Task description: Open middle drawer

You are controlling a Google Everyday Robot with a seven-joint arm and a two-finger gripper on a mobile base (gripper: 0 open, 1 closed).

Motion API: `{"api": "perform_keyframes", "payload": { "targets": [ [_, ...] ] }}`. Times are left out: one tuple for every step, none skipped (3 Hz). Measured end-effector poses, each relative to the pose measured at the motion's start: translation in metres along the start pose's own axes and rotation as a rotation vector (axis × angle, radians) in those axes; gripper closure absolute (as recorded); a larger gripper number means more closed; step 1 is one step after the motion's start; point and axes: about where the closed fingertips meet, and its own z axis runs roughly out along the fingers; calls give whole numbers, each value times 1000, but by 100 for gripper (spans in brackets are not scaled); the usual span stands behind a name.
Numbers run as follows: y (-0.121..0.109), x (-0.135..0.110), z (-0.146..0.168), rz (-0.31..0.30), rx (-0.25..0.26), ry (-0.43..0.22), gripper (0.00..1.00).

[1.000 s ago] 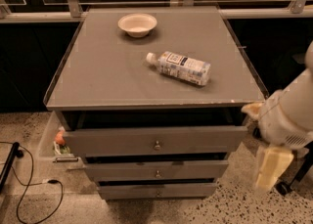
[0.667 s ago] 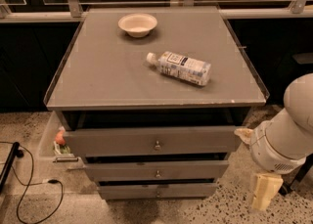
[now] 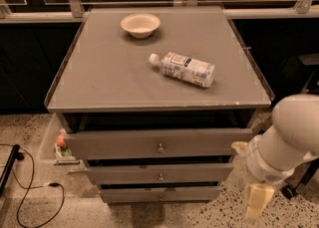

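A grey cabinet (image 3: 75,92) stands on a speckled floor (image 3: 30,132), with three drawer fronts stacked down its face. The middle drawer (image 3: 124,174) is the second front down, below the tallest one and above the smallest, with its small round knob (image 3: 160,176) at the centre. A dark gap shows along its top edge. The top drawer (image 3: 119,145) juts forward from under the cabinet's surface (image 3: 109,72).

The hand (image 3: 258,201) hangs at the cabinet's lower right corner, beside the drawer fronts and touching none of them. It points down toward the floor, on the end of a thick white arm (image 3: 291,132). It is spread open.

On the cabinet's surface a pale bowl (image 3: 140,24) sits near the back, and a plastic bottle (image 3: 183,68) lies on its side near the middle. A black cable (image 3: 30,192) trails over the floor left of the cabinet.
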Motion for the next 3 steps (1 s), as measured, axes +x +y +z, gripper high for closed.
{"api": "perform_keyframes", "payload": {
  "targets": [
    [-7,13,76,18,-44,-47,0],
    [-24,14,140,5,-30,-127,0],
    [-24,14,140,5,-30,-127,0]
  ]
}}
